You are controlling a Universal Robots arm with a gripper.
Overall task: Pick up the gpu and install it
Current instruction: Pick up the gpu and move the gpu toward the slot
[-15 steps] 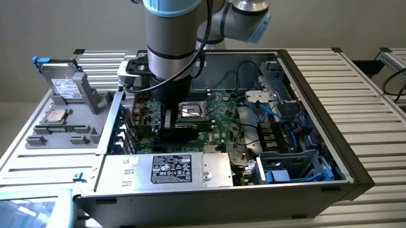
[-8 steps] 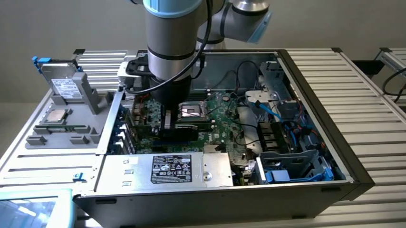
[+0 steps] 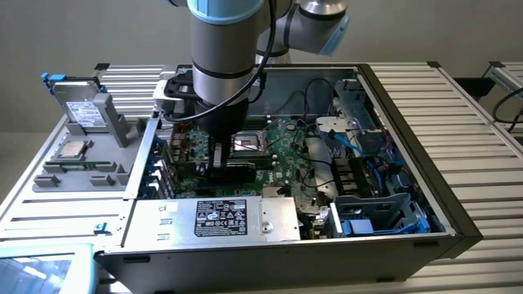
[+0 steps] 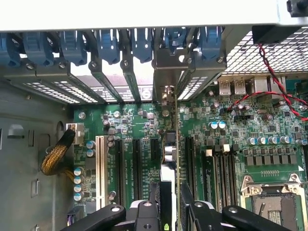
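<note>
You have the gripper (image 4: 172,195) clamped on the gpu (image 4: 169,144), which stands on edge straight below it, over the motherboard (image 4: 130,120). Its long axis runs along the black slots (image 4: 136,163), with the bracket end toward the blue latches (image 4: 108,45). Whether it already sits in 1 slot, I cannot tell.
</note>
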